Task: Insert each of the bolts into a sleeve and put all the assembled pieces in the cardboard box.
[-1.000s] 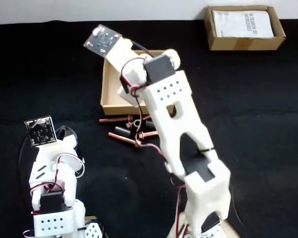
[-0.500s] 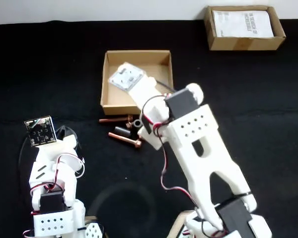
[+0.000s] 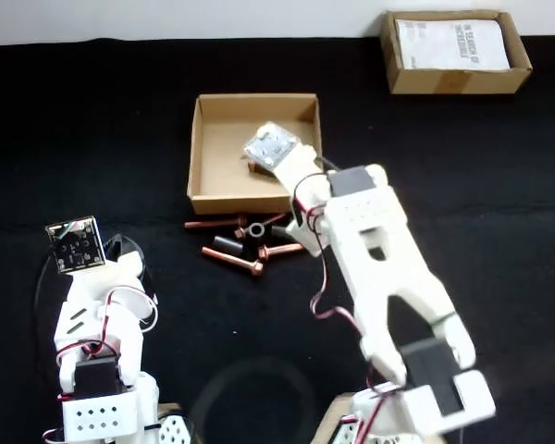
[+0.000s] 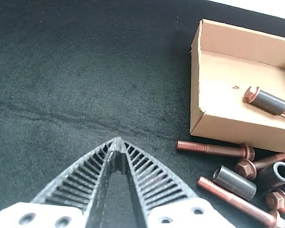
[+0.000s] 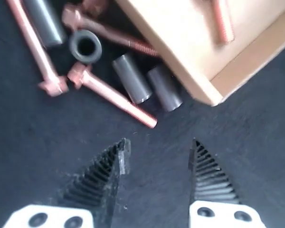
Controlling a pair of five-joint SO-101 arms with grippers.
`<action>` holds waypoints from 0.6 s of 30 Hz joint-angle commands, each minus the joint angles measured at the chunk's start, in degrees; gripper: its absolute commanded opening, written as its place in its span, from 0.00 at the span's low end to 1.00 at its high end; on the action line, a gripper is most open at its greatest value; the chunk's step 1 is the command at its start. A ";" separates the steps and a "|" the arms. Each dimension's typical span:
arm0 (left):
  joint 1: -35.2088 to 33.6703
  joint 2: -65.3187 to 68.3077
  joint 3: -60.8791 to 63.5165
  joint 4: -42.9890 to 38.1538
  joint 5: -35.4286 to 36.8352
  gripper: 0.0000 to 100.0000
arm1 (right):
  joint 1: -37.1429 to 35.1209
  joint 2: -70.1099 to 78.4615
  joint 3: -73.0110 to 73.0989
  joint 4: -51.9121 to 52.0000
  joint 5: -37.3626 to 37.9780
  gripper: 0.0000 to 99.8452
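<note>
Pulled back from over cardboard box (image 3: 229,162) toward loose pile: right gripper (image 5: 160,145), jaws apart, empty. Just ahead of fingertips: several bolts (image 5: 114,97) and sleeves (image 5: 130,78), unjoined. Beyond, inside box: one assembled piece (image 4: 268,102). Left gripper (image 4: 116,140) closed, empty, box ahead and to one side. Judged early stage, most pairs left.
</note>
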 commanded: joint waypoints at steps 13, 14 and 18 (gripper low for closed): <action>-0.66 -0.40 0.92 0.44 0.44 0.01 | 1.36 20.62 -20.18 -2.42 1.67 0.18; -0.66 -0.40 0.92 0.44 0.44 0.01 | 1.45 22.20 -21.93 -2.42 1.67 0.18; -0.66 -0.40 0.92 0.44 0.44 0.01 | 1.45 27.30 -26.95 -0.40 1.67 0.18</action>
